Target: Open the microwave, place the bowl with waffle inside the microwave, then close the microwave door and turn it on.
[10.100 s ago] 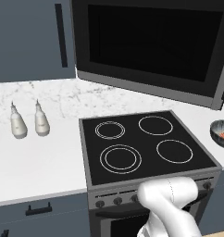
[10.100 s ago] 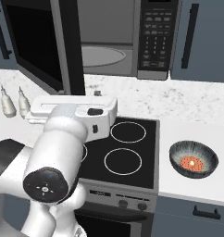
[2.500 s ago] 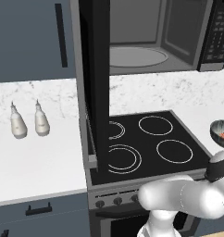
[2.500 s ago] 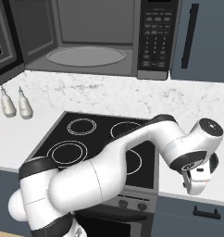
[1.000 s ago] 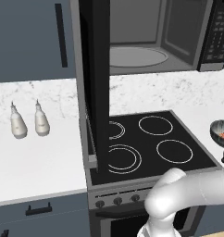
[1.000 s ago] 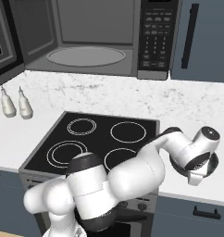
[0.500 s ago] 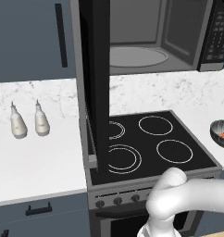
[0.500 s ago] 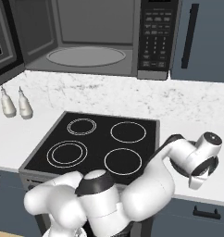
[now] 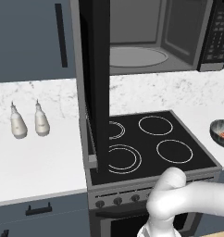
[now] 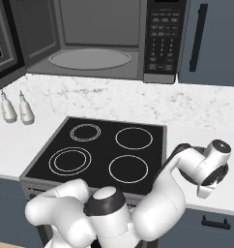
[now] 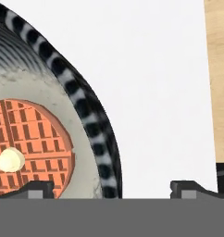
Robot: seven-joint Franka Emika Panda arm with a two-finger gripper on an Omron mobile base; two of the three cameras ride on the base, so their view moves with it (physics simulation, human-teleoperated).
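Marble-patterned white tabletop (image 9: 44, 157) runs either side of a black stovetop (image 9: 151, 143), with blue-grey cabinets (image 9: 30, 41) above and drawers below. Over the stove the microwave (image 10: 99, 41) stands open, its grey interior and round turntable plate (image 10: 90, 59) exposed; the microwave door (image 9: 96, 78) is swung out edge-on in the left base view. Two small pale bottles (image 9: 27, 121) stand side by side on the tabletop left of the stove.

Right of the stove sits the bowl (image 9: 221, 132) holding the waffle (image 11: 30, 146). From the right base camera, the arm's wrist covers that spot. Close up, the hand camera gives the striped bowl rim, the waffle's orange grid and a pale dollop (image 11: 9, 159) on it. The claw (image 11: 111, 190) is spread wide, holding nothing, one fingertip over the bowl's inside and the other over bare tabletop outside the rim.
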